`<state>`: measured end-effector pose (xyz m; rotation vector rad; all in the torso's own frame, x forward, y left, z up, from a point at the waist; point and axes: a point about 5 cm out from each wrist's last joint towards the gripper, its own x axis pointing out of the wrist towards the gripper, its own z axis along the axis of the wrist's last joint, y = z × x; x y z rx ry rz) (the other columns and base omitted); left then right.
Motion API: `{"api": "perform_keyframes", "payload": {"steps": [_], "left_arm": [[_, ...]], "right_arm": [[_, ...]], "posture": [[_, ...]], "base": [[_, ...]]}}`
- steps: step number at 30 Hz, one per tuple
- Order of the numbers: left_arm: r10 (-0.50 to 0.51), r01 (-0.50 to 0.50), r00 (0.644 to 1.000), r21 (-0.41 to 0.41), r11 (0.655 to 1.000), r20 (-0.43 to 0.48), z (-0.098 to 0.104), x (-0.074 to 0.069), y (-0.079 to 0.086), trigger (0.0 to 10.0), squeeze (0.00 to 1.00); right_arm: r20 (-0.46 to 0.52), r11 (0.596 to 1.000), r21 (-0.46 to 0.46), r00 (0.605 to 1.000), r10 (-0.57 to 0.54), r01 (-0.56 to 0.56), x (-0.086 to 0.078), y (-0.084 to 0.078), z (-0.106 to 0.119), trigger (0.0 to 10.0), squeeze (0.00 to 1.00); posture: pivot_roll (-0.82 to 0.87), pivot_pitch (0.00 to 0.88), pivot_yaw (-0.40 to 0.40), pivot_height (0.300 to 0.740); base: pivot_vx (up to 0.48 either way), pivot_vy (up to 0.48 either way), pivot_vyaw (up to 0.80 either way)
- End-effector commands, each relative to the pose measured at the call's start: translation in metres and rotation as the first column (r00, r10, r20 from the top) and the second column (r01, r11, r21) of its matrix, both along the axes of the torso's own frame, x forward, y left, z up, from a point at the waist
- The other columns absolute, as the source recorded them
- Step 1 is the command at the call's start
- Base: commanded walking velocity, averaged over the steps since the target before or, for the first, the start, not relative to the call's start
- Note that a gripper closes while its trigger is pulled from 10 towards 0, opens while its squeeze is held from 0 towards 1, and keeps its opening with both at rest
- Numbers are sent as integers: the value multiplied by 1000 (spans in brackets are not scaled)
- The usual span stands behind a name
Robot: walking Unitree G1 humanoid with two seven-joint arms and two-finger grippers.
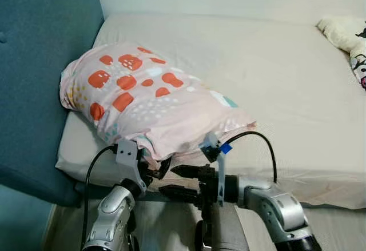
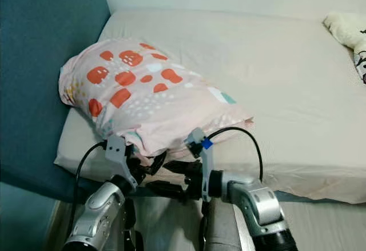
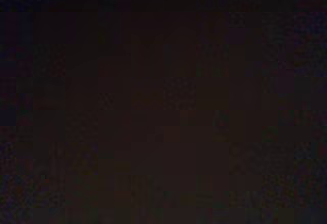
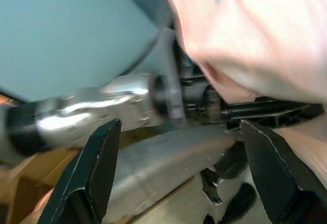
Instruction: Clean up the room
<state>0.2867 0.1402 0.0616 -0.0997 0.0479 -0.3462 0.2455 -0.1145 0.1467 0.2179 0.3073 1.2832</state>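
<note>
A pink pillow [image 1: 143,99] printed with orange mushroom shapes lies on the cream bed [image 1: 274,74], filling the centre-left of the head-camera frame. Its far end sits close to the teal upholstered headboard [image 1: 40,62] along the left edge, and its near end overhangs the bed's front edge in the lower middle of the frame.

Both grippers are at that near end, low in the frame. The left gripper [image 1: 155,170] is pushed in under the pillow's overhanging corner, touching the fabric; its jaws are mostly hidden by the cloth, so I cannot tell whether they grip it. The right gripper [image 1: 184,181] points left across the frame just beneath the pillow's edge, its jaws parted, one finger above the other, with nothing between them. In the right wrist view those two black fingers [image 4: 97,168] stand wide apart, with the left arm [image 4: 97,114] and pink cloth beyond them.

A cream plush toy [image 1: 346,36] lies at the upper right corner of the bed. The left wrist view is dark.
</note>
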Motion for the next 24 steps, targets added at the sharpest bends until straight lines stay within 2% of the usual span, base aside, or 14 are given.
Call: {"api": "perform_keyframes", "payload": {"steps": [1,4,5,7,12,13,14,16,18,19,20,21,22,24], "left_arm": [[56,-50,995,70,996,-84,-20,-11,19,10000,0],[28,32,982,307,951,-187,-40,-22,38,10000,0],[28,32,982,307,951,-187,-40,-22,38,10000,0],[11,109,972,489,865,-235,-44,-23,62,10000,0],[44,80,977,548,833,-210,-36,-16,77,10000,0],[52,58,982,555,830,-181,-27,-12,83,10000,0],[52,48,986,567,822,-158,-20,-8,88,10000,0],[33,57,989,588,807,-142,-14,-7,93,10000,0],[-31,107,991,637,763,-129,-1,-6,105,10000,0],[-31,107,991,637,763,-129,-1,-6,105,10000,0],[-47,120,990,639,760,-131,5,-6,112,10000,0],[-12,83,993,615,784,-118,15,-3,125,10000,0],[-12,83,993,615,784,-118,15,-3,125,10000,0],[74,-22,994,492,871,-85,33,4,145,10000,0]], "right_arm": [[23,998,56,1000,21,-23,-8,-8,7,10000,1000],[19,997,75,1000,-8,6,-13,-12,7,10000,1000],[19,997,75,1000,-8,6,-13,-12,7,10000,1000],[25,985,91,989,-147,144,-5,-14,2,10000,1000],[29,960,142,968,-247,241,4,-16,4,10000,1000],[31,939,154,949,-315,307,10,-20,3,10000,439],[18,915,156,925,-380,373,16,-24,1,10000,141],[4,882,149,891,-453,448,23,-30,-2,10000,0],[-40,752,77,755,-654,655,38,-55,-17,10000,0],[-40,752,77,755,-654,655,38,-55,-17,10000,0],[-53,680,29,680,-731,733,43,-69,-25,10000,0],[-57,594,-26,592,-804,804,44,-87,-35,10000,0],[-57,594,-26,592,-804,804,44,-87,-35,10000,0],[-82,484,-68,479,-874,872,42,-109,-47,10000,0]], "posture": [[1,244,-56,596],[1,242,-48,596],[1,242,-48,596],[5,240,-40,596],[9,236,-35,596],[8,231,-31,596],[4,229,-27,596],[4,229,-27,596],[1,223,-23,596],[1,223,-23,596],[-2,223,-21,596],[-3,224,-17,596],[-3,224,-17,596],[-3,220,-14,596]], "base": [[0,0,0],[0,0,0],[0,0,0],[0,0,0],[0,0,0],[0,0,0],[0,0,0],[0,0,0],[0,0,0],[0,0,0],[0,0,0],[0,0,0],[0,0,0],[0,0,0]]}}
